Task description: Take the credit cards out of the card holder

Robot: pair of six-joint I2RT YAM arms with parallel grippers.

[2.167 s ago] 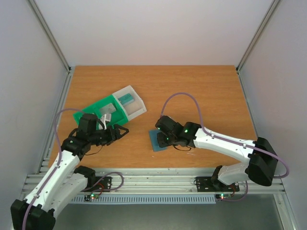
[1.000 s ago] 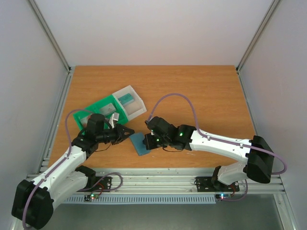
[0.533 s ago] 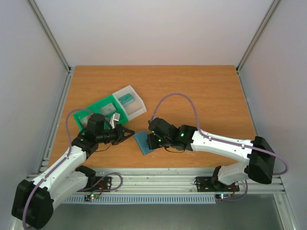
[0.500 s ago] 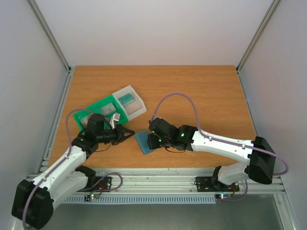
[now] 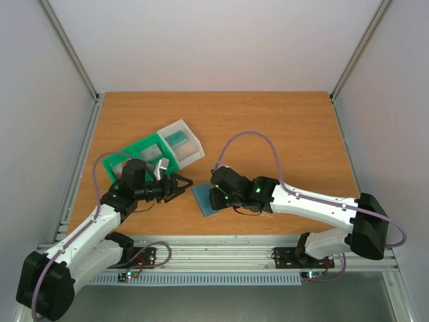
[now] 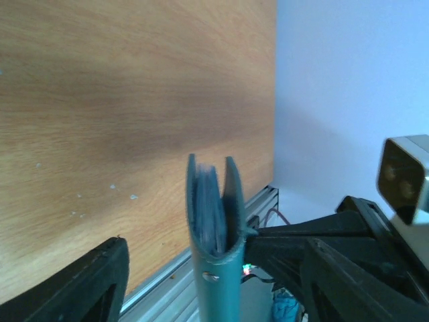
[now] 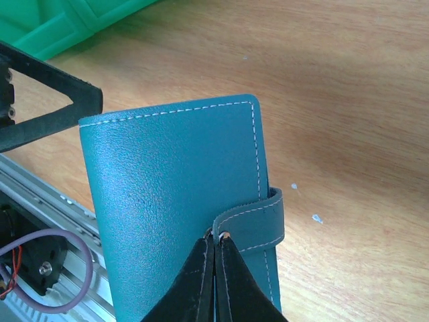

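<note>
Well, right jaws pinch the card holder (image 7: 167, 174) — left jaws spread.

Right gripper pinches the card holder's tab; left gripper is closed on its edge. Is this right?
No. Left wrist view: the left gripper is open, clear of the card holder on both sides. The right gripper does pinch the tab.

Both arms (image 5: 87, 228) are white with black joints and a purple cable (image 5: 251, 134); left gripper (image 5: 186, 186) and right gripper (image 7: 216, 241) are black.
</note>
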